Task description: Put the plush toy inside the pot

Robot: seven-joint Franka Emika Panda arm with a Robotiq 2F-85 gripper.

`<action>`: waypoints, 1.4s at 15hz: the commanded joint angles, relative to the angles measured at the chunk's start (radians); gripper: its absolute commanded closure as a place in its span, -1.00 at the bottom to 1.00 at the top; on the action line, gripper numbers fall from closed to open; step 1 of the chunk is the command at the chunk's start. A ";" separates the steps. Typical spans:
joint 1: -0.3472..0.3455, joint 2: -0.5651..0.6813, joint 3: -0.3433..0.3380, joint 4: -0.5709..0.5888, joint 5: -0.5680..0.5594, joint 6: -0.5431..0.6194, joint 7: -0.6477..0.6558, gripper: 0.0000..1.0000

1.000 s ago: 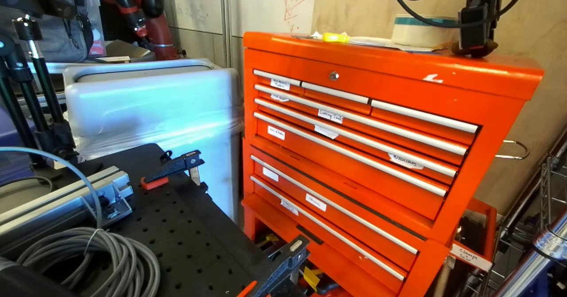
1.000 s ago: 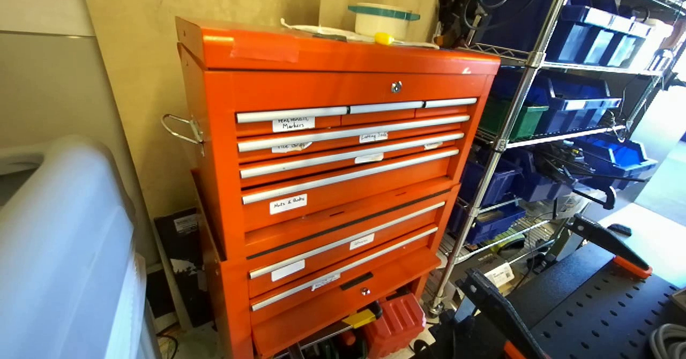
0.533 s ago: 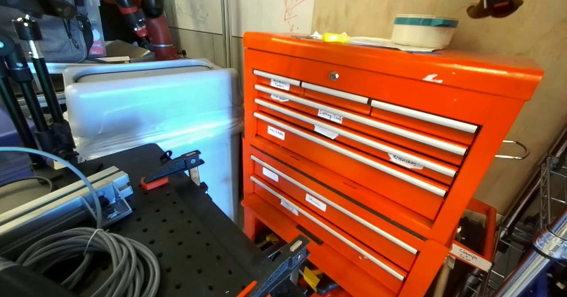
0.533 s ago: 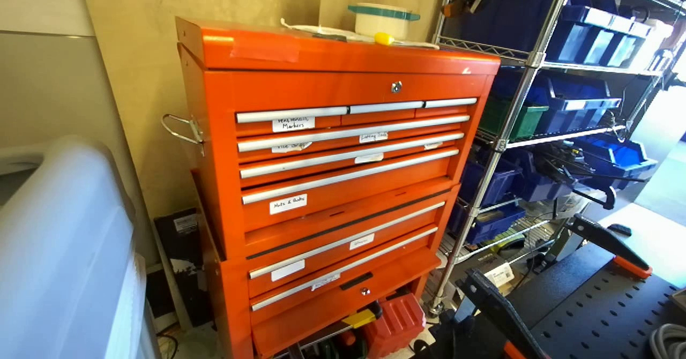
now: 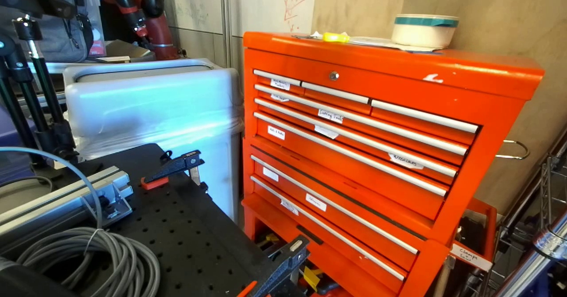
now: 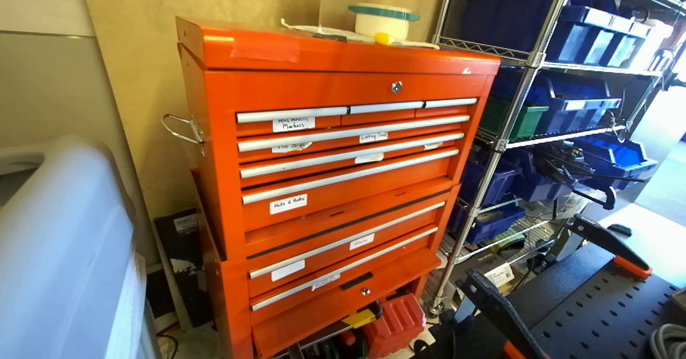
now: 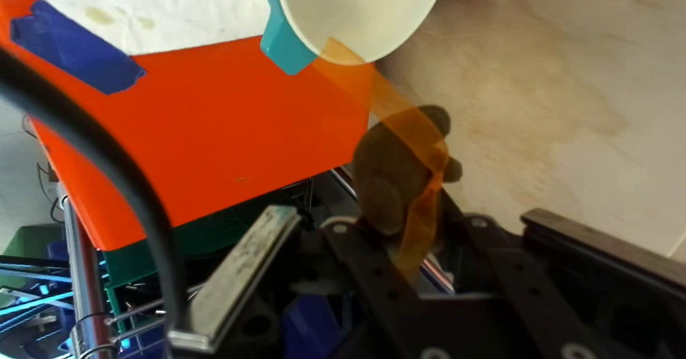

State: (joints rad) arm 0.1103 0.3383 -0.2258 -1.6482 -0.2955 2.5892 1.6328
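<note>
The pot point(image 5: 424, 34) is a short cream-white vessel with a teal band, standing on top of the orange cabinet in both exterior views point(image 6: 381, 24). In the wrist view the pot point(image 7: 359, 10) is at the top, its open mouth partly cut off by the frame edge. My gripper point(image 7: 410, 203) shows only in the wrist view. It is shut on the plush toy point(image 7: 383, 155), a brown lumpy toy with a translucent orange ribbon point(image 7: 420, 214). The toy is held apart from the pot, past the cabinet's edge in that view; the ribbon's far end overlaps the pot's rim. The fingertips are partly hidden by the toy.
The orange cabinet point(image 5: 376, 62) bears a white sheet point(image 7: 155, 10), blue tape point(image 7: 77, 48) and a yellow-handled object point(image 6: 383, 38) near the pot. A wire shelf point(image 6: 528, 59) with blue bins stands beside it. A wooden wall point(image 5: 496, 17) rises behind.
The gripper has risen with the toy from the right part of the cabinet top and gone out of both exterior views. The pot has not moved.
</note>
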 commanded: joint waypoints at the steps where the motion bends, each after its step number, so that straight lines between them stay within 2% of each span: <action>1: 0.037 0.065 -0.031 0.021 -0.090 0.058 0.147 0.91; 5: 0.063 0.150 -0.047 0.055 -0.135 0.111 0.232 0.91; 12: 0.097 0.257 -0.055 0.129 -0.105 0.127 0.236 0.91; 13: 0.097 0.265 -0.055 0.139 -0.102 0.122 0.230 0.15; 14: 0.096 0.269 -0.053 0.145 -0.097 0.119 0.224 0.13; 18: 0.085 0.272 -0.050 0.164 -0.085 0.106 0.203 -0.43; 21: 0.060 0.240 -0.013 0.156 -0.039 0.078 0.158 -0.86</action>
State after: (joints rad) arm 0.1884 0.5981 -0.2633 -1.5083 -0.3922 2.7021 1.8474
